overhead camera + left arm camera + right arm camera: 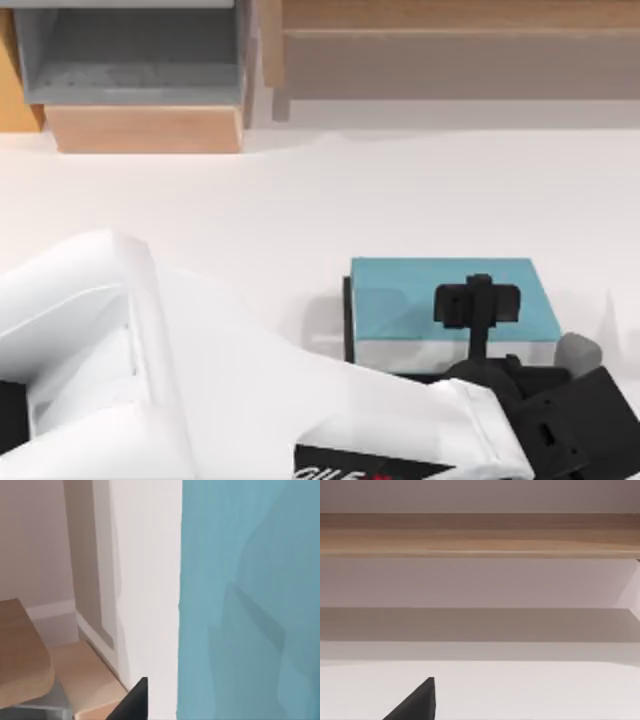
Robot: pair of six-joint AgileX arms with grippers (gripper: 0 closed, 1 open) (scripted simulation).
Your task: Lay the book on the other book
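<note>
White desk (300, 200), right part: thick light-blue book (420, 295) lies on thin black book (347, 325). L gripper (478, 300) sits over blue cover, grip can't tell.

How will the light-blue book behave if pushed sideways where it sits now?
The light-blue book is thick and lies flat, so tipping looks unlikely. It appears to rest on the black book, so it may slide across that cover. It probably stays stiff rather than flexing.

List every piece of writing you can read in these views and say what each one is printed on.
"ILE": white letters on the black plate of the arm at the top view's lower edge, cut off on both sides, with a partly hidden red mark after them.
Light-blue book: plain cover, no text.
No other writing shows.
</note>
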